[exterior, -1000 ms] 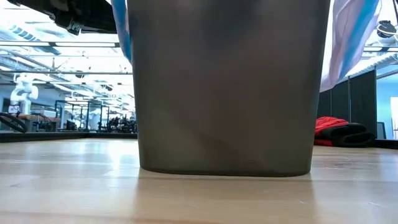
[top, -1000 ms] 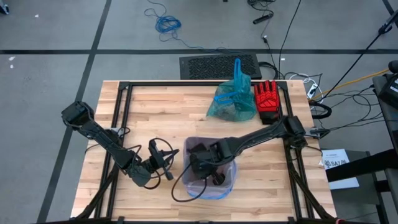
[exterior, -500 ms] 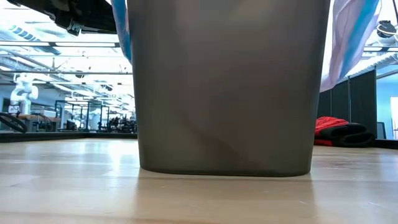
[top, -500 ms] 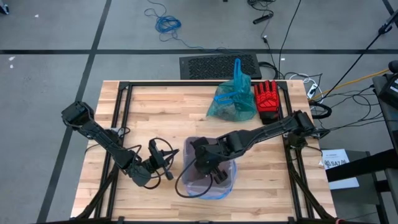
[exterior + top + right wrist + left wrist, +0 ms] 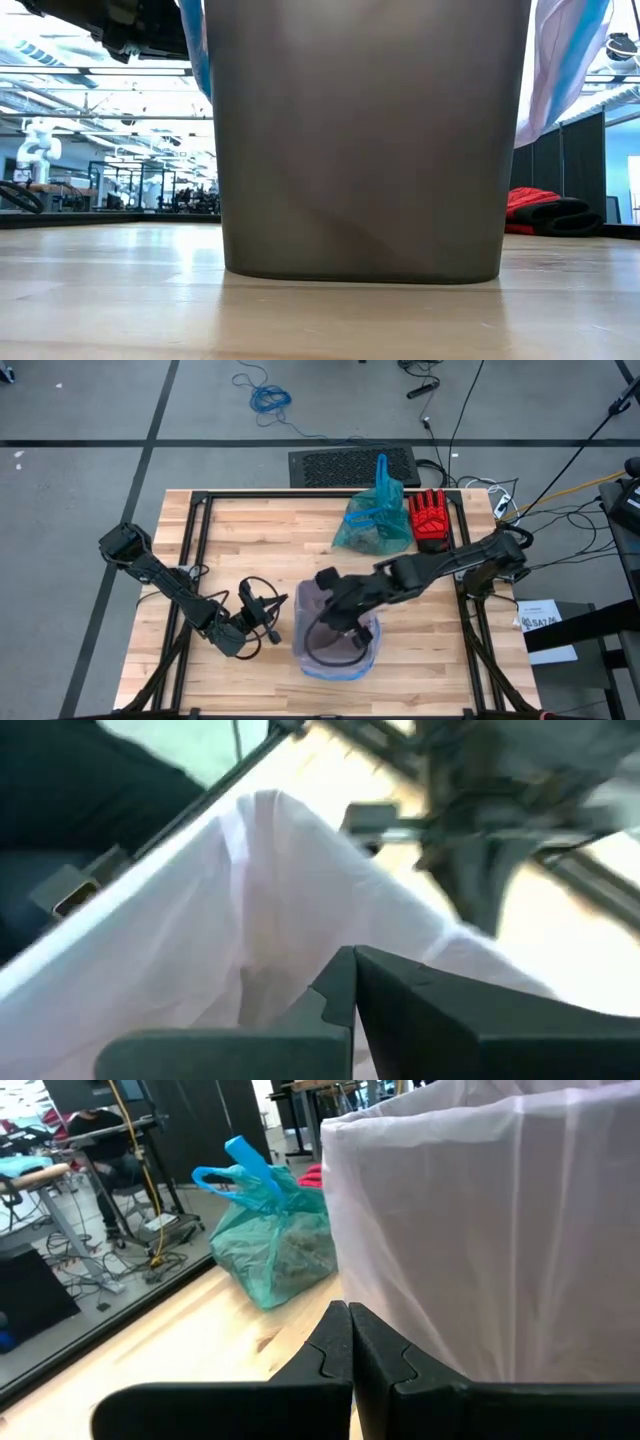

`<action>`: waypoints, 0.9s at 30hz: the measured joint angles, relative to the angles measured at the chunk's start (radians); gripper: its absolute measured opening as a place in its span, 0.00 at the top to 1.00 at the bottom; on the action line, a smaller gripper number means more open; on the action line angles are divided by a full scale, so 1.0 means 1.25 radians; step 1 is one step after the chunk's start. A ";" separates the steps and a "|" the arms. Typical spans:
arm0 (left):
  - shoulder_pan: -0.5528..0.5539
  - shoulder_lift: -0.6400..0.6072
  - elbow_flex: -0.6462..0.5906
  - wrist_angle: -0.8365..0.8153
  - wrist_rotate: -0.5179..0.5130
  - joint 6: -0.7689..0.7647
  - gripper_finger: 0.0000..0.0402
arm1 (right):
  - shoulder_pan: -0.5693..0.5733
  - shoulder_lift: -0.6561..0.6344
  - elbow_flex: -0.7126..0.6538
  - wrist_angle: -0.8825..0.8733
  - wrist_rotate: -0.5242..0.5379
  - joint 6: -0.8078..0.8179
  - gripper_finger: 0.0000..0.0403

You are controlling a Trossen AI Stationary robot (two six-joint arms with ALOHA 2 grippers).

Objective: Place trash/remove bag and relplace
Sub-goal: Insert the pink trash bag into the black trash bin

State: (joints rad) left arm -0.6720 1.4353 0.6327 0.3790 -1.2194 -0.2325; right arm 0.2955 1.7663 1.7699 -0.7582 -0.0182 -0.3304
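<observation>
While our right gripper [image 5: 328,582] hangs over the far left part of the bin [image 5: 303,656], its jaws are pressed shut on nothing we can see; in the right wrist view the two dark fingers [image 5: 335,982] meet edge to edge, with the pale pink liner [image 5: 250,910] spread out beyond them. Our right arm [image 5: 430,568] reaches in from the right edge of the worktop [image 5: 250,530] and crosses above the bin's opening.

Our left gripper [image 5: 268,608] waits just beside the bin's left wall, apart from it, jaws likewise closed and empty. In the left wrist view its fingers [image 5: 340,1345] touch along their whole length, and the pink liner draped over the bin's rim fills the frame beside them.

We find the teal-green bag [image 5: 375,520] sitting on the far side of the worktop, well apart from both grippers, knotted at the top with its loop handles standing up. Darker contents show through the plastic, though we cannot make out single pieces. A red glove [image 5: 430,520] lies just beside it on the right, seemingly touching it.

From the low view the grey bin wall [image 5: 365,140] blocks most of the scene, with the liner's overhang [image 5: 565,55], pink with a blue edge, hanging down at its sides.
</observation>
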 joint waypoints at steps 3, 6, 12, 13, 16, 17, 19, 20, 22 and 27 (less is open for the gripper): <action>0.000 0.000 0.000 0.000 0.000 -0.001 1.00 | 0.010 -0.047 0.000 -0.006 0.055 -0.014 1.00; -0.004 0.000 0.000 -0.006 -0.001 0.000 1.00 | 0.038 -0.104 0.000 -0.053 0.164 -0.048 1.00; -0.041 -0.031 -0.001 -0.107 -0.061 -0.056 1.00 | 0.117 -0.236 -0.082 -0.062 0.270 0.041 1.00; -0.049 -0.040 -0.001 -0.132 -0.061 -0.079 1.00 | 0.129 -0.261 -0.122 -0.044 0.291 0.068 1.00; -0.073 -0.061 -0.001 -0.176 -0.053 -0.142 1.00 | 0.163 -0.342 -0.290 0.044 0.351 0.141 1.00; -0.082 -0.064 -0.001 -0.181 -0.040 -0.156 1.00 | 0.171 -0.365 -0.349 0.085 0.353 0.159 1.00; -0.096 -0.067 -0.001 -0.174 0.008 -0.168 1.00 | 0.184 -0.413 -0.472 0.172 0.354 0.215 1.00; -0.102 -0.067 -0.001 -0.166 0.039 -0.174 1.00 | 0.192 -0.436 -0.529 0.209 0.356 0.250 1.00; -0.109 -0.067 -0.001 -0.151 0.095 -0.189 1.00 | 0.215 -0.478 -0.633 0.276 0.387 0.334 1.00; -0.112 -0.042 -0.001 -0.115 0.148 -0.226 1.00 | 0.320 -0.554 -0.802 0.365 0.524 0.542 1.00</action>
State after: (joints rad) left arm -0.8120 1.3829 0.6319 0.2348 -1.0341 -0.5146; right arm 0.6955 1.0735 0.7669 -0.3020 0.6367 0.3469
